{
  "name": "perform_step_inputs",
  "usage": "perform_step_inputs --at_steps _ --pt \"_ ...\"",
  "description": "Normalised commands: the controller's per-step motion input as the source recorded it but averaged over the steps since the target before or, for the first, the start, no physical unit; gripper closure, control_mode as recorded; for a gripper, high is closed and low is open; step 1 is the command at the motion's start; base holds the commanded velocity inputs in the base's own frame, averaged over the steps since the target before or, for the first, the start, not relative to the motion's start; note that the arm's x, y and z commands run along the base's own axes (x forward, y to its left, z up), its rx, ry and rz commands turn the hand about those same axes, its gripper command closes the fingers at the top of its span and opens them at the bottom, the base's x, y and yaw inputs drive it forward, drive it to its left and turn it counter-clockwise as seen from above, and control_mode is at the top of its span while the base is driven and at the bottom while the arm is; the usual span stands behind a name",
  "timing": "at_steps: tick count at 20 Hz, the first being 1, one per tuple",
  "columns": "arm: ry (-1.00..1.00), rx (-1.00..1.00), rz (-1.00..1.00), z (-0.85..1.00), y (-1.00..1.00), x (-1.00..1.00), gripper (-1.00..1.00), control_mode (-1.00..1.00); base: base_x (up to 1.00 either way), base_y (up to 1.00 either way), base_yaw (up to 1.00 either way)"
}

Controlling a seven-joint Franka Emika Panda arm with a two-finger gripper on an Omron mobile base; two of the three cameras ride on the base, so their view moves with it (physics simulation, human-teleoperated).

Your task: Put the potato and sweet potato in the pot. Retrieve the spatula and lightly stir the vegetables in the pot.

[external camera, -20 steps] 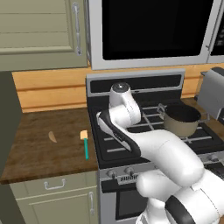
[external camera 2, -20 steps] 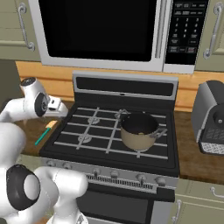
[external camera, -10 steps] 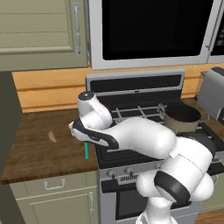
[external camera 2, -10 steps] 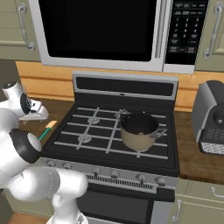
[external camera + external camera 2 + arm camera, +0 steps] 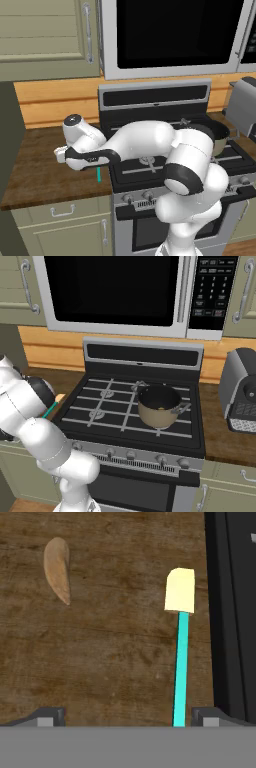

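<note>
The arm reaches left over the wooden table (image 5: 100, 662) beside the stove (image 5: 130, 411). In the hand view the claw (image 5: 125, 716) looks straight down on the table, its two finger tips standing wide apart at the bottom of the frame with nothing between them; the claw is fully spread and empty.

The sweet potato (image 5: 57, 569) lies bare on the table, well to one side of the spatula (image 5: 181, 642). The spatula lies close along the stove edge, cream head away from the claw and teal handle running down toward one finger tip. The pot (image 5: 159, 404) stands on the stove grate, well apart from the claw, with a small yellowish item visible inside, probably the potato (image 5: 160, 407).

Step in hand, as judged: retrieval of the sweet potato, since it is not yet in the pot and stirring comes last.

Next move requirements:
- Shift the claw sideways until the sweet potato sits midway between the finger tips.
- Align the jaws across its narrow width.
- Descend to the table surface before closing.
- Avoid disturbing the spatula handle.
</note>
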Motion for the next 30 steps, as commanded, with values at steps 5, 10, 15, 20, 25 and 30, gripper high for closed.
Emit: perform_step_inputs --at_steps 5,10,15,20,25,30 --pt "0.05 0.00 0.00 -0.22 0.63 0.63 -1.00 -1.00 0.00 0.00 0.00" --pt "0.05 0.00 0.00 -0.25 0.64 0.61 -1.00 -1.00 0.00 0.00 0.00" --pt "0.00 -0.03 -0.01 -0.06 0.46 0.26 -1.00 -1.00 0.00 0.00 0.00" --pt "0.00 -0.08 -0.09 -0.01 0.04 0.15 -1.00 -1.00 0.00 0.00 0.00" --pt "0.00 -0.03 -0.05 -0.19 0.00 0.32 -1.00 -1.00 0.00 0.00 0.00" --pt "0.00 0.00 0.00 -0.23 -0.03 0.38 -1.00 -1.00 0.00 0.00 0.00"
